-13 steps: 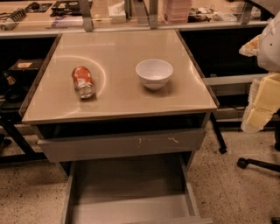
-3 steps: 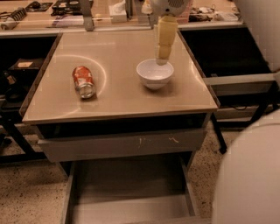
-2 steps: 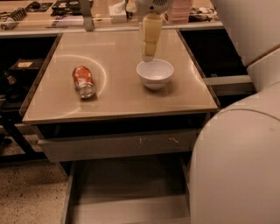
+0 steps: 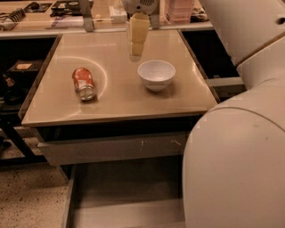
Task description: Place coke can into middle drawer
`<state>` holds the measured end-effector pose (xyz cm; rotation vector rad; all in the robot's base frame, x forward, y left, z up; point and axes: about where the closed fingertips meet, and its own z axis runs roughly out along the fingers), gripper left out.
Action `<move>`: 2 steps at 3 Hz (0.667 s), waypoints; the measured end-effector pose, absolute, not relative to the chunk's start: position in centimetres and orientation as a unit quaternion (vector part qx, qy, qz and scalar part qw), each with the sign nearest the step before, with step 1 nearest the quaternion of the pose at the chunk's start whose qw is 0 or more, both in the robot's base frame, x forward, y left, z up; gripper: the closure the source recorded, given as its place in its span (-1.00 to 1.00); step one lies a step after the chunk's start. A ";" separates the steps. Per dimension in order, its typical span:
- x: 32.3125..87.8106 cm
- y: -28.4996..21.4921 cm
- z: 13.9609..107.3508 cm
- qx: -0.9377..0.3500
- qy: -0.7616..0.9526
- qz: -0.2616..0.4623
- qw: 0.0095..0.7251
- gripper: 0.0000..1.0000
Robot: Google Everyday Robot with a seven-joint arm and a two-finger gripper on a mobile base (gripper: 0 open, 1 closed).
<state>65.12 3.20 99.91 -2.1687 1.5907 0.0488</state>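
The coke can (image 4: 83, 83), red with white markings and a silver end, lies on its side on the left part of the beige tabletop (image 4: 116, 95). My gripper (image 4: 136, 54) hangs over the middle of the table, pointing down, just left of and behind the white bowl (image 4: 156, 75) and well to the right of the can. It holds nothing. The middle drawer (image 4: 124, 187) stands pulled out below the table, its flat grey floor showing. My arm's white body (image 4: 236, 147) hides the drawer's right side.
A shut drawer with pale scratches on its grey front (image 4: 111, 149) sits above the open one. A cluttered bench (image 4: 67, 13) runs along the back. Dark shelving (image 4: 18, 75) stands to the left. The floor (image 4: 26, 200) is speckled.
My gripper has moved left across the table, from right of the bowl to its left side, toward the can. The arm's body now fills more of the right side. The can and bowl have not moved.
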 end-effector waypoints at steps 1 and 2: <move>65.4 5.8 98.7 -0.793 0.565 0.048 0.223 -1.00; 65.7 9.1 97.4 -0.810 0.541 0.074 0.214 -1.00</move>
